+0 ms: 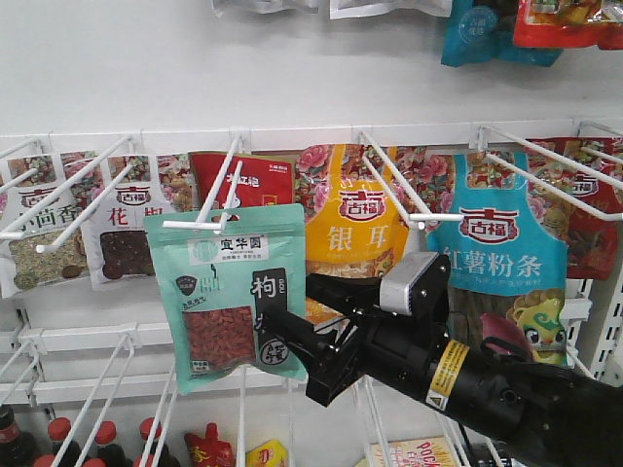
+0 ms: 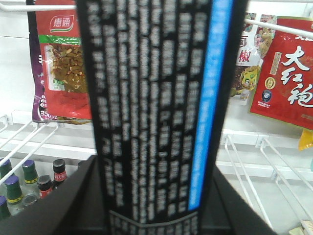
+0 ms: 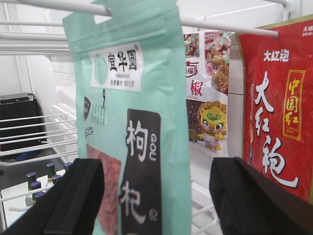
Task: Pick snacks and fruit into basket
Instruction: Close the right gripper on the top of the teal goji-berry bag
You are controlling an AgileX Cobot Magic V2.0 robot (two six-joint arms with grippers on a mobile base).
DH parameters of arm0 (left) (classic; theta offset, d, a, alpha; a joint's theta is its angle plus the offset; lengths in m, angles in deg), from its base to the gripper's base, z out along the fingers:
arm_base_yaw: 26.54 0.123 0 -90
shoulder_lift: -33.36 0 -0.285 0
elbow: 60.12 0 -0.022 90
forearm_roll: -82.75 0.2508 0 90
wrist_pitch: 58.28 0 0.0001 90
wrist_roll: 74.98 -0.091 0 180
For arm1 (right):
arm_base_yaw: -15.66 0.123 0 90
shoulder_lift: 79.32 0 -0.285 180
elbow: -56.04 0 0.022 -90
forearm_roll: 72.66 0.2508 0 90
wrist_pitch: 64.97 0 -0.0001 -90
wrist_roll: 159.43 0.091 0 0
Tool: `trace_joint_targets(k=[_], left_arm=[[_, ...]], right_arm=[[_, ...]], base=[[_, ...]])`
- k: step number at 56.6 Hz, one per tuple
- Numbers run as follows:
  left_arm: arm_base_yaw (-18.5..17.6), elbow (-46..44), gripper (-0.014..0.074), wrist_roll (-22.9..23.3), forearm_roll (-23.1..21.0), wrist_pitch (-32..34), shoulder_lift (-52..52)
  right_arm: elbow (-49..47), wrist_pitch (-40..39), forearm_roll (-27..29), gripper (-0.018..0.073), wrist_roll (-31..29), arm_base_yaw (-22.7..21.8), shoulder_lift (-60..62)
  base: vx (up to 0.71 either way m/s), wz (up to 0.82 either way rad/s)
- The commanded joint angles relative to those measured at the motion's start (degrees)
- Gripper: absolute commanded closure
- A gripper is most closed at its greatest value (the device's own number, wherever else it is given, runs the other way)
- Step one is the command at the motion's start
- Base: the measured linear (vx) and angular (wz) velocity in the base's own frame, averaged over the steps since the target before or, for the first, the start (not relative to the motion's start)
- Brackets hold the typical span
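The teal-green pouch (image 1: 229,292) hangs upright from its peg (image 1: 200,224), left of centre in the front view. The right hand (image 3: 156,196), wide open and empty, has the pouch's lower half straight ahead between its fingers (image 3: 73,200).

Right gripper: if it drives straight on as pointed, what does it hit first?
The teal-green pouch: in the wrist view it hangs dead ahead, between the open fingers of the right gripper. How much gap remains is unclear.

Right arm (image 1: 506,389) glossy black, yellow warning label (image 1: 449,369), silver-grey camera block (image 1: 411,282) at wrist. Right gripper (image 1: 313,339) matte black, blocky fingers (image 3: 78,196). Left gripper (image 2: 154,164) same black.
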Motion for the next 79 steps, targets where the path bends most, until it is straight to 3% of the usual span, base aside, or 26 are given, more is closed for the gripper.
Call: trace_joint_targets(k=[1, 17, 43, 51, 68, 79], left_arm=[[0.19, -2.09, 0.0594, 0.23, 1.39, 5.8, 0.86], [0.19, -2.09, 0.0594, 0.23, 2.91, 5.8, 0.86], [0.19, -2.09, 0.0594, 0.23, 2.91, 5.8, 0.86], [0.19, -2.09, 0.0594, 0.23, 2.91, 5.8, 0.86], [0.19, -2.09, 0.0594, 0.23, 3.75, 5.8, 0.86], [0.19, -2.09, 0.0594, 0.23, 4.23, 5.91, 0.86]], right_arm=[[-3.52, -3.99, 0.67, 0.0047, 1.63, -0.14, 0.65], [-4.2, -11.73, -0.32, 0.0047, 2.65, -0.07, -3.08], [-10.19, -5.61, -1.86, 0.006, 4.13, 3.3, -5.34], [-10.19, -5.81, -1.45, 0.0161, 3.9, 3.3, -5.34], [-10.19, -5.35, -2.12, 0.0575, 4.38, 3.24, -5.34], [-10.19, -5.31, -2.04, 0.0573, 5.51, 3.1, -5.24]], base=[[0.0, 0.0], [0.0, 0.0], [0.0, 0.0], [0.0, 0.0], [0.0, 0.0], [0.0, 0.0]])
